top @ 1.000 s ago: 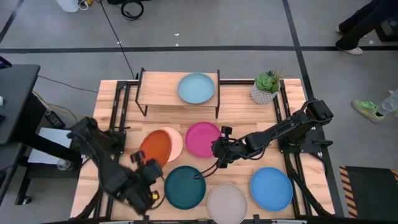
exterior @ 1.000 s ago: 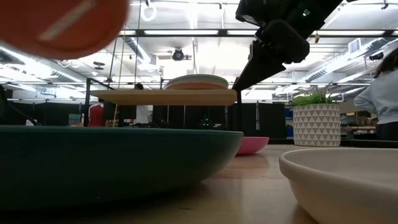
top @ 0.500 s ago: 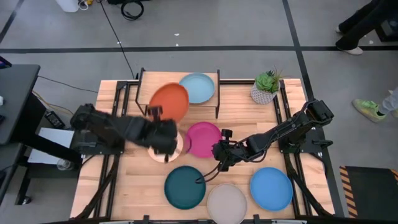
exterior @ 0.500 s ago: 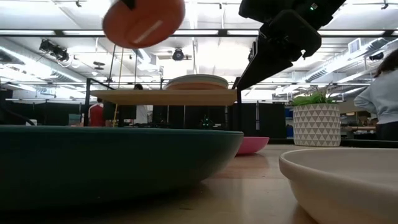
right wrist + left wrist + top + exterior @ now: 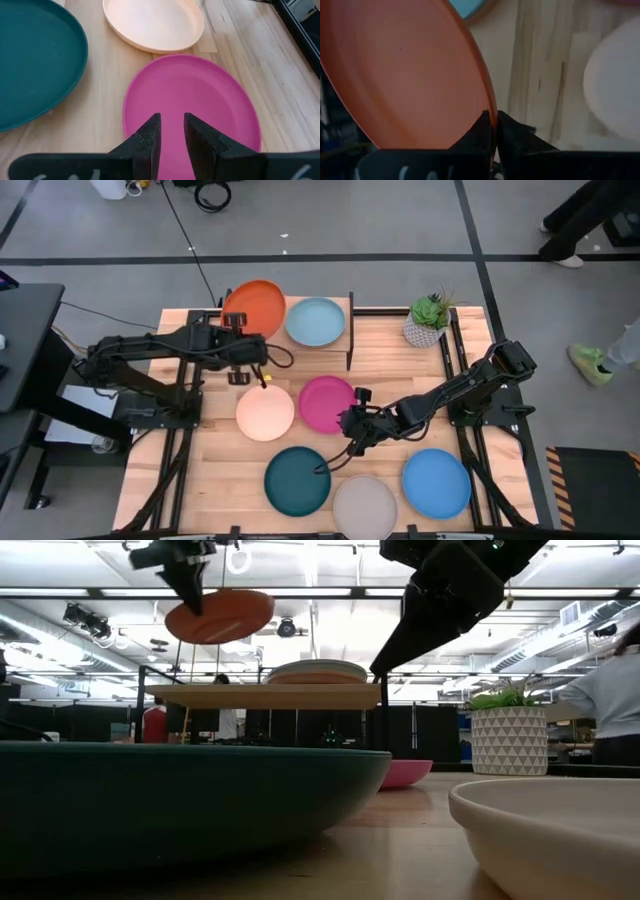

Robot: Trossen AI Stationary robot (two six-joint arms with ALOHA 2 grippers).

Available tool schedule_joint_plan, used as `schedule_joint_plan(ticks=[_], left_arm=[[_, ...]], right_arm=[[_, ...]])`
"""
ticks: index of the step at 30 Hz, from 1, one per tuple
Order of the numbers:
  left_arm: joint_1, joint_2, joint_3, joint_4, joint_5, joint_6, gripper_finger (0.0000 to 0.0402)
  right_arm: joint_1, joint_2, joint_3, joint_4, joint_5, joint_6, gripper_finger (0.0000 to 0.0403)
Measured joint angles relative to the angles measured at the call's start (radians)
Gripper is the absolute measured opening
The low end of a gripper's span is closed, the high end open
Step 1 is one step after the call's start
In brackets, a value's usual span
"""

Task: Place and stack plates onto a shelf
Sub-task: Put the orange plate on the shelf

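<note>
Across the wooden desk [image 5: 210, 480], the left hand [image 5: 243, 352] is clamped on the rim of the orange plate [image 5: 254, 308], holding it above the shelf [image 5: 255, 328] beside the light blue plate [image 5: 315, 321], while the right hand [image 5: 350, 420] hovers over the magenta plate [image 5: 325, 402], fingers slightly apart.

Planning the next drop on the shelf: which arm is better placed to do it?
Left. Its hand is shut on the orange plate, held above the shelf beside the light blue plate. The right hand hovers empty over the magenta plate on the table.
</note>
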Motion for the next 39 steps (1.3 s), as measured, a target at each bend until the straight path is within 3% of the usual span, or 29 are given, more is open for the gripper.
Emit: schedule_joint_plan(ticks=[7,18,29,39], left_arm=[[0.13,-0.027,-0.125,0.036,0.164,0.183,0.0018],[0.215,0.026,-0.158,0.112,0.122,0.386,0.0018],[0.288,0.153,-0.158,0.11,0.061,0.423,0.0018],[0.27,0.164,-0.157,0.102,0.051,0.422,0.0025]], right_arm=[[0.002,0.0,0.0,0.014,-0.001,0.004,0.0091],[0.002,0.0,0.0,0.022,-0.002,0.0,0.0091],[0.02,0.0,0.0,0.024,-0.005,-0.002,0.0091],[0.027,0.0,0.0,0.025,-0.005,-0.002,0.0091]])
